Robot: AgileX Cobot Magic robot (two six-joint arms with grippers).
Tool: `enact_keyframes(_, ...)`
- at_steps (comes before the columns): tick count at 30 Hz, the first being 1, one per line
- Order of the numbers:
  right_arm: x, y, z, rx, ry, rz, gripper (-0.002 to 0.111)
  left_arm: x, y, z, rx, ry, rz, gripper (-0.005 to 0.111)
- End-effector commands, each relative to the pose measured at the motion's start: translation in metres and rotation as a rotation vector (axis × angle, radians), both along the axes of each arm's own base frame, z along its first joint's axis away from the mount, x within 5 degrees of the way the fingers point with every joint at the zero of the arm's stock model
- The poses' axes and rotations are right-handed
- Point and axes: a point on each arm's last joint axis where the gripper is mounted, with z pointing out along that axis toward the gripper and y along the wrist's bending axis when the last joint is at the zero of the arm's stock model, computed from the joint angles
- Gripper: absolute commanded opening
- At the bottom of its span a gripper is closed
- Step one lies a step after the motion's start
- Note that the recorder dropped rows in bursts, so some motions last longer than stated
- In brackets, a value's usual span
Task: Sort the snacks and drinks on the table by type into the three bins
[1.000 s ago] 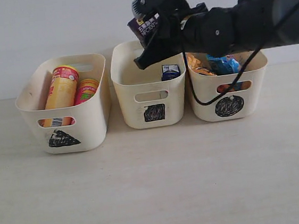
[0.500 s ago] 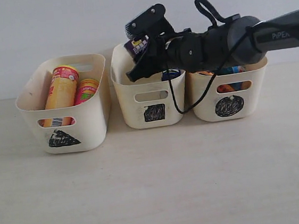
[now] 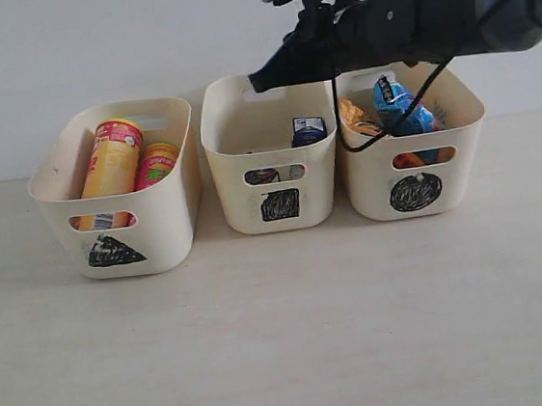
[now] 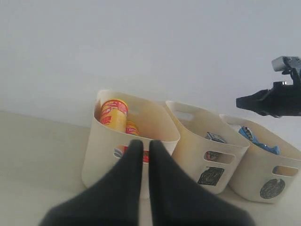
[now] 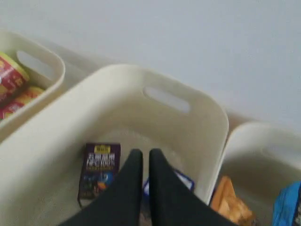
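- Exterior view: your right gripper (image 3: 260, 80) is hovering, narrow and empty, at the square bin's (image 3: 237, 202) twelve o'clock; the dark brown carton (image 3: 265, 175) is lying inside.
- Left wrist view: your left gripper (image 4: 142, 142) is pressing its fingers together, empty.
- Right wrist view: the dark brown carton is lying flat.

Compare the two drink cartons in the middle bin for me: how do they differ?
The dark brown carton lies flat on the bin floor, label facing up. The blue-topped carton appears to stand upright. The dark brown carton sits low behind the front wall, while the blue-topped carton's top shows above it. Both are small boxes in the square-marked bin, and neither is being held.
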Motion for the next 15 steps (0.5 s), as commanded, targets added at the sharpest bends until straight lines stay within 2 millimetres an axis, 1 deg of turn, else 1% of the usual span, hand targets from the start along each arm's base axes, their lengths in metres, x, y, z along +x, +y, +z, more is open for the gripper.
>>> enact_keyframes(1, -0.001, -0.035, -0.002, 0.038, 0.230, -0.054, 0.001, 0.000, 0.000, -0.001, -0.012, 0.006, 0.001, 0.004)
enact_keyframes(3, -0.002, -0.056, -0.004, 0.041, 0.330, -0.084, 0.001, 0.000, 0.000, -0.001, -0.012, 0.006, 0.001, 0.004)
enact_keyframes(5, -0.004, -0.076, -0.001, 0.038, 0.395, -0.110, 0.001, 0.000, 0.000, -0.001, -0.008, 0.006, 0.001, 0.004)
enact_keyframes(8, -0.013, -0.105, 0.005, 0.076, 0.413, -0.189, 0.001, 0.000, 0.000, -0.001, -0.008, 0.006, 0.001, 0.004)
enact_keyframes(11, -0.032, -0.134, 0.017, 0.156, 0.367, -0.303, 0.001, 0.000, 0.000, -0.001, -0.009, 0.004, 0.001, 0.004)
enact_keyframes(13, -0.049, -0.153, 0.024, 0.204, 0.304, -0.377, 0.001, 0.000, 0.000, -0.001, -0.009, 0.004, 0.001, 0.004)
enact_keyframes(15, -0.067, -0.167, 0.030, 0.220, 0.240, -0.423, 0.001, 0.000, 0.000, -0.001, -0.009, 0.004, 0.001, 0.004)
